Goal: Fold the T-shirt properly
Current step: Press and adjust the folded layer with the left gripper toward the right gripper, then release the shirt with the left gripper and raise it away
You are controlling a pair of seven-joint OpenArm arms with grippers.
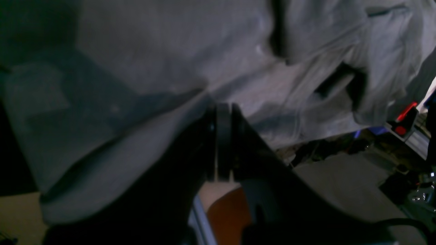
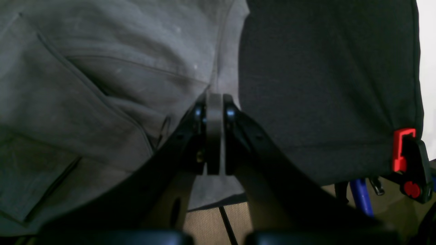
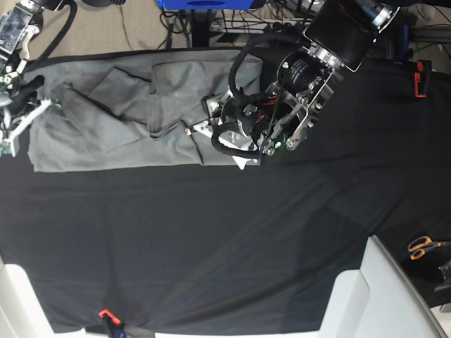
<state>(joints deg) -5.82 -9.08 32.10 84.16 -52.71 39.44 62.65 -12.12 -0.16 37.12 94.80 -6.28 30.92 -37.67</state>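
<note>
The light-grey T-shirt (image 3: 120, 120) lies wrinkled and partly folded over itself at the far left of the black table cloth (image 3: 211, 232). My left gripper (image 3: 201, 129) is at the shirt's right edge. In the left wrist view its jaws (image 1: 223, 109) are shut, with grey shirt fabric (image 1: 153, 51) pinched at the tips. My right gripper (image 3: 32, 105) is at the shirt's left end. In the right wrist view it (image 2: 214, 102) is shut on the shirt's edge (image 2: 102, 68), right beside the bare black cloth (image 2: 323, 85).
Orange-handled scissors (image 3: 423, 246) lie at the right edge. Red clamps hold the cloth at the far right (image 3: 421, 77) and the front left (image 3: 106, 315). A white panel (image 3: 366, 296) stands at the front right. Cables and a blue frame (image 3: 204, 3) sit behind the table.
</note>
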